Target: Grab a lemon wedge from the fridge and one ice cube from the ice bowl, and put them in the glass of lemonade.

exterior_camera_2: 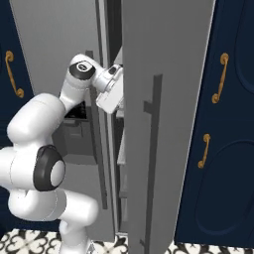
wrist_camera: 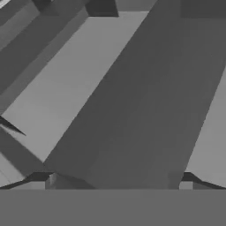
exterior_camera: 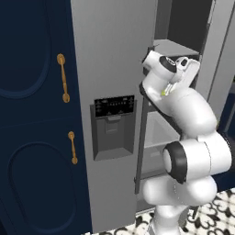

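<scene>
Navy cabinets (exterior_camera: 32, 137) with brass handles (exterior_camera: 63, 78) — patterned floor tiles (exterior_camera: 215, 211) below.

fridge (exterior_camera: 110, 69): between cabinets (exterior_camera: 32, 114) | arm (exterior_camera: 193, 151): before fridge | pincer (wrist_camera: 114, 178): inside fridge

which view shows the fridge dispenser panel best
The left base view: the black dispenser panel faces the camera whole on the grey fridge door. In the right base view the arm covers most of it, leaving a dark edge. The hand view looks at grey fridge surfaces.

Grey fridge (exterior_camera: 110, 69), right door ajar
</scene>
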Controlling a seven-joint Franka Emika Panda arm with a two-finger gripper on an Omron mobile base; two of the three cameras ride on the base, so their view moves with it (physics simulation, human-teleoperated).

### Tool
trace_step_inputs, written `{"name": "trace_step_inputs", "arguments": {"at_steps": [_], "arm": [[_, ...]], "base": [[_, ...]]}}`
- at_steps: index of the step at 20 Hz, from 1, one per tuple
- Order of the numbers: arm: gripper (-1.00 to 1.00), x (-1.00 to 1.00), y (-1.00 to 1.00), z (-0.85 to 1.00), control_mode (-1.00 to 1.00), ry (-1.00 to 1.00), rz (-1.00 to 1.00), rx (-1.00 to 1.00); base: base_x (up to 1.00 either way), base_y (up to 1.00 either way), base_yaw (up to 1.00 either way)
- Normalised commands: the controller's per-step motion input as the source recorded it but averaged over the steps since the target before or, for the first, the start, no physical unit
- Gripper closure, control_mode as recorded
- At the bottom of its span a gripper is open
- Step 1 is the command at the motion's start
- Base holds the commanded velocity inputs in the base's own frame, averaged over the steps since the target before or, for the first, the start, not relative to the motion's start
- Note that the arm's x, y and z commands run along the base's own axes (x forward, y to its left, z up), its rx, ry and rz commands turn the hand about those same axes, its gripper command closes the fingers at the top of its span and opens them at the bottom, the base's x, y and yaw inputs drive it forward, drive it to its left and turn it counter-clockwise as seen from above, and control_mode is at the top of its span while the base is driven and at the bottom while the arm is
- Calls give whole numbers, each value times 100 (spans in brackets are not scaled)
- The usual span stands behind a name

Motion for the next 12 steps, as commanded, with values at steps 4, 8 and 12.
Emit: {"name": "trace_step_inputs", "arguments": {"at_steps": [4,8,12], "arm": [[-100,-29,-100,0,-100,11,-15,6],[-100,-27,-97,0,-100,1,-1,1],[-100,-29,-81,0,-100,0,8,-5]], "base": [[0,0,0],[0,0,0],[0,0,0]]}}
